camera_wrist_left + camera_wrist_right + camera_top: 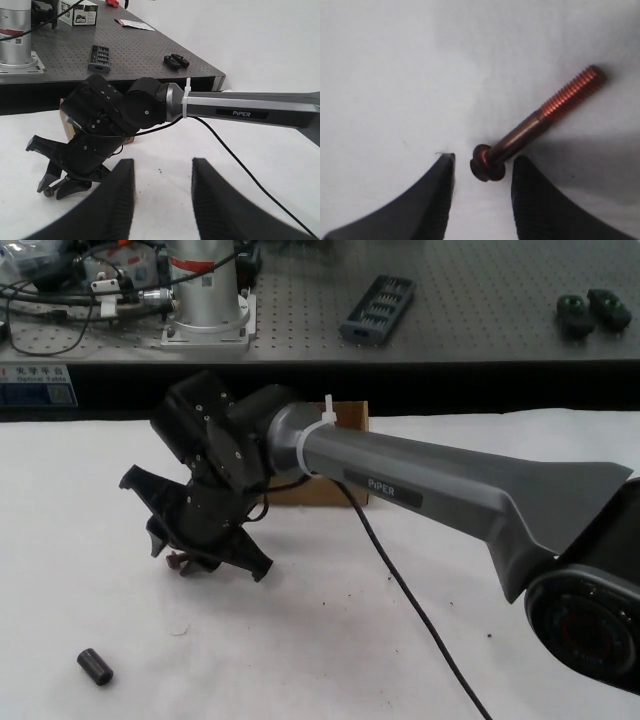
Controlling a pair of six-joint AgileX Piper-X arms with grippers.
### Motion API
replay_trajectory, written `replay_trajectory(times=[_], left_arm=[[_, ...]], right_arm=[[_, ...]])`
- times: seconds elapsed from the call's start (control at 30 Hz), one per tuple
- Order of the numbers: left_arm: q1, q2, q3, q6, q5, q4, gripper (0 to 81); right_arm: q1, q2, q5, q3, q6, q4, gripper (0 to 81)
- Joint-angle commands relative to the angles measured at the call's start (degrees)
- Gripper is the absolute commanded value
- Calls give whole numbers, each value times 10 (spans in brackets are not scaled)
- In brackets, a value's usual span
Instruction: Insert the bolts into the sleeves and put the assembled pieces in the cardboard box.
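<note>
Copper-toned bolt [540, 117] lies on the bench [250, 660], head between the released right jaws. Left jaws released, empty. Sleeve [95, 666] unfilled, cardboard box [352, 416] waiting.

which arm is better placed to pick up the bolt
Right. The right gripper is open and down over the bolt, its head between the fingers. The left gripper is open too but sits farther back, well off the bolt.
</note>
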Motion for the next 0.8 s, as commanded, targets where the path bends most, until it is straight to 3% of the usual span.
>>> replay_trajectory(times=[0.0, 0.23, 0.4, 0.57, 0.77], left_arm=[[1, -5, -6, 6, -8, -2, 279], [1, -5, -6, 6, -8, -2, 279], [1, -5, -6, 6, -8, -2, 279], [1, -5, -6, 6, -8, -2, 279], [1, -5, -6, 6, -8, -2, 279]], right_arm=[[-6, 2, 19, 0, 32, -13, 295], [-16, 2, 44, 0, 32, -13, 273], [-25, 2, 42, 0, 32, -13, 106], [-26, 2, 25, 0, 22, -10, 6], [-26, 2, -25, 0, -106, 85, 1]])
